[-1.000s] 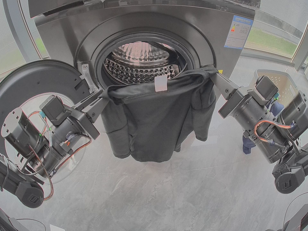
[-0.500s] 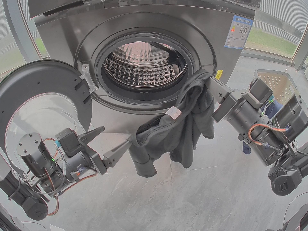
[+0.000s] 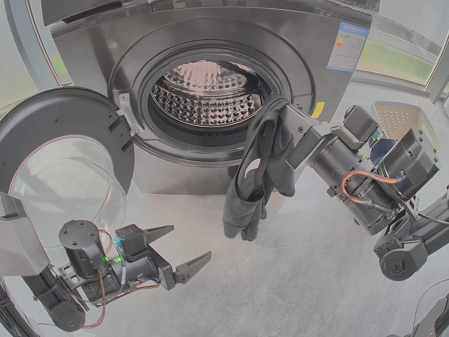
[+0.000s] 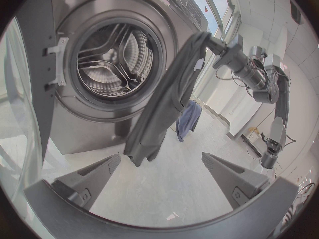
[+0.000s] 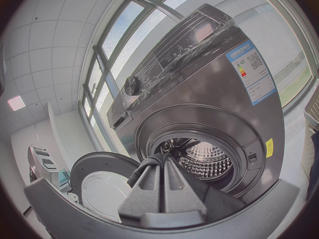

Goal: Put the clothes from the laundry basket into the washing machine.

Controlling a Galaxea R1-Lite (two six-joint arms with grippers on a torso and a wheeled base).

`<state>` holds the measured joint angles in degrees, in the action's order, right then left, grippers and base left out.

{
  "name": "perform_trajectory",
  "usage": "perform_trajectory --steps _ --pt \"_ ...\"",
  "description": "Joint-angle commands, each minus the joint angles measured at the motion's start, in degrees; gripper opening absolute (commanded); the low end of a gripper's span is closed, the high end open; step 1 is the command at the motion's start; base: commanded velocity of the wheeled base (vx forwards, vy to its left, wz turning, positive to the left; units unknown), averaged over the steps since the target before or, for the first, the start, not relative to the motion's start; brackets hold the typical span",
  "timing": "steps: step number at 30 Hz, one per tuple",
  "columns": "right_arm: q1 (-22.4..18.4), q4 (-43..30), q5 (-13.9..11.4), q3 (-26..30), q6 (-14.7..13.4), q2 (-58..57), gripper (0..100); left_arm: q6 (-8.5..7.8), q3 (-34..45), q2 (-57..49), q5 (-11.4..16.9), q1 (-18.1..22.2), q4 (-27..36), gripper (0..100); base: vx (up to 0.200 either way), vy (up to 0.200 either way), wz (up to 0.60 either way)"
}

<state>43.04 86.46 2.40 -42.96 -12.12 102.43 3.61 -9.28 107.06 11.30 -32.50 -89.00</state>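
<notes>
A dark grey garment hangs by one end from my right gripper, which is shut on it at the right rim of the washing machine's drum opening. The cloth dangles down in front of the machine's lower panel, clear of the floor. In the right wrist view the closed fingers pinch the fabric before the drum. My left gripper is low over the floor, open, with nothing between its fingers.
The round door stands swung open at the left of the machine. A white laundry basket with a blue garment sits on the right by the window. Grey tiled floor lies below.
My left gripper let go of the garment and dropped low. The cloth swung down to hang from my right gripper alone, which moved left toward the drum opening.
</notes>
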Motion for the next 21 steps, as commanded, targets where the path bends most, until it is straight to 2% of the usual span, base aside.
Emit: perform_trajectory --steps 1,11,20,21 --pt "1.0 -0.1 0.1 -0.7 0.0 1.3 0 -0.18 -2.6 6.0 0.0 -2.7 0.0 100 0.000 0.000 0.00" --pt "4.2 -1.6 0.0 -2.3 0.0 1.2 0 -0.18 -14.2 14.0 -0.4 -1.9 0.1 100 0.000 0.000 0.00" --pt "5.4 -1.8 0.0 -4.1 -0.2 1.1 0 0.08 -23.0 19.4 -0.7 -0.5 0.1 100 0.000 0.000 0.00" --pt "5.6 -1.7 0.0 -4.1 -0.2 1.0 0 0.17 -25.6 20.6 -1.7 -0.1 0.2 100 0.000 0.000 0.00"
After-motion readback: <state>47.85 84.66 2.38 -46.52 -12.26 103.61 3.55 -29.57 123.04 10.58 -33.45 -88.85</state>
